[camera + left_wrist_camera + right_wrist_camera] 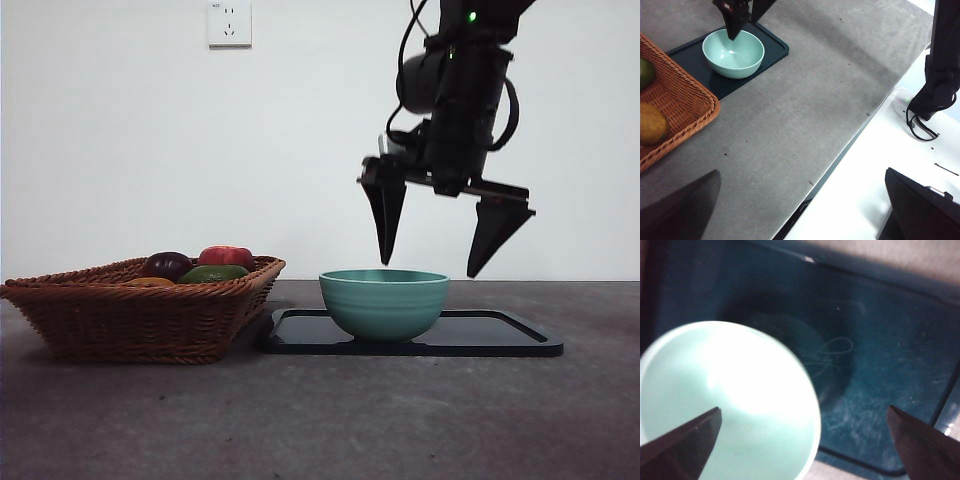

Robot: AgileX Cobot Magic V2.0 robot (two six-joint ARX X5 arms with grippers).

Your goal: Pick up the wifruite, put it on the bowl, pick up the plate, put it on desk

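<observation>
The mint-green bowl [385,300] [733,55] [725,405] stands empty on the left part of the dark flat plate [500,335] [775,50] [880,365], which lies on the desk [400,420]. The orange-brown wifruite [650,122] [150,282] lies in the wicker basket [130,315]. My right gripper [428,268] [804,410] hangs open and empty just above the bowl's right rim, one jaw over the bowl and the other over the plate. Far from these, my left gripper [800,210] is open and empty above the desk's edge.
The basket [680,100] stands left of the plate and also holds a dark purple fruit [167,265], a red fruit [228,256] and a green fruit [213,273]. A white surface [890,150] with a black cable [920,120] borders the desk.
</observation>
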